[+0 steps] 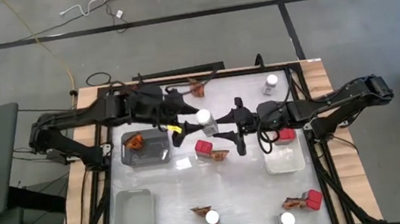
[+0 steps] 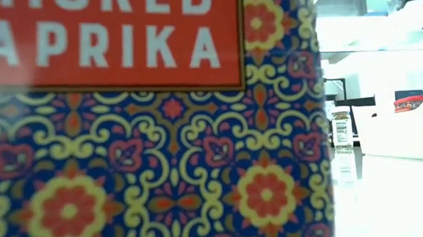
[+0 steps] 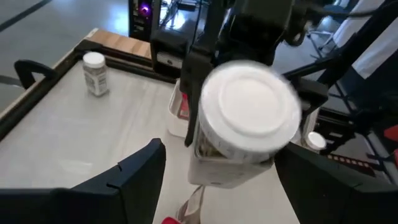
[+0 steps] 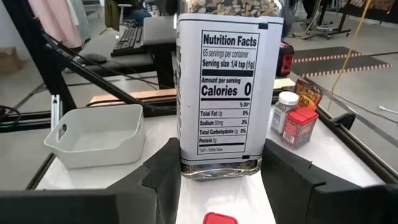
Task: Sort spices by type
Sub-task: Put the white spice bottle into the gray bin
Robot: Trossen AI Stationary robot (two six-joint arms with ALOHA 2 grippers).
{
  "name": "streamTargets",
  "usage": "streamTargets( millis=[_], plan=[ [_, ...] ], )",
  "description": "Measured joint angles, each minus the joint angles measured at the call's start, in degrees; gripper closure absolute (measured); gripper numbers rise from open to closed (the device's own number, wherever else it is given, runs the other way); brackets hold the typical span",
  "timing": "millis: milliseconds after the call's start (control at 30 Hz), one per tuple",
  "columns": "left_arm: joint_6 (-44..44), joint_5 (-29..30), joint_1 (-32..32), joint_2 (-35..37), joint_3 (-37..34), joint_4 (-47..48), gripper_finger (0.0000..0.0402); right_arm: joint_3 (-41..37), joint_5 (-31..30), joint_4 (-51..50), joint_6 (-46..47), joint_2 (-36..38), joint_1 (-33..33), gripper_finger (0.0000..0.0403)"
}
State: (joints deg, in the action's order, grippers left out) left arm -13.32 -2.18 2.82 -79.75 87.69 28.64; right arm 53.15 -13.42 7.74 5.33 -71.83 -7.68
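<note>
Smoked-paprika box (image 2: 145, 122) filling the low lens, and mid-table a handoff: white-lidded jar (image 1: 205, 119) pinched low by right gripper (image 1: 220, 121), left gripper (image 1: 186, 123) spread wide (glassy, slick — grip its flat sides).

Grey tray (image 1: 166, 156) left of centre, pale grey-green tray (image 1: 134, 219) nearer, white tray (image 1: 285, 162) right, wooden table (image 1: 320, 73)

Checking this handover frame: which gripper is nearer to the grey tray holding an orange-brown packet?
Left. The left gripper hangs just past the grey tray, open beside the jar. The right gripper grips that jar from its other side, farther away.
</note>
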Motion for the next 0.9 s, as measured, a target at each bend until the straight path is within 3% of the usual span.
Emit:
streamTargets(
  millis=[200,633,900],
  plan=[
    [4.6,-0.9,0.9,-3.4,7.7,8.1,0.0116,0.0,-0.1,-0.4,0.0,0.0,0.0,0.0198],
    [13.6,-3.1,1.0,-20.5,34.3,33.8,0.0116,0.0,0.3,-2.3,1.2,0.0,0.0,0.0198],
    [13.6,-5.4,1.0,-26.8,40.2,40.2,0.0116,0.0,0.3,-4.1,1.7,0.0,-0.1,0.0198]
  ],
)
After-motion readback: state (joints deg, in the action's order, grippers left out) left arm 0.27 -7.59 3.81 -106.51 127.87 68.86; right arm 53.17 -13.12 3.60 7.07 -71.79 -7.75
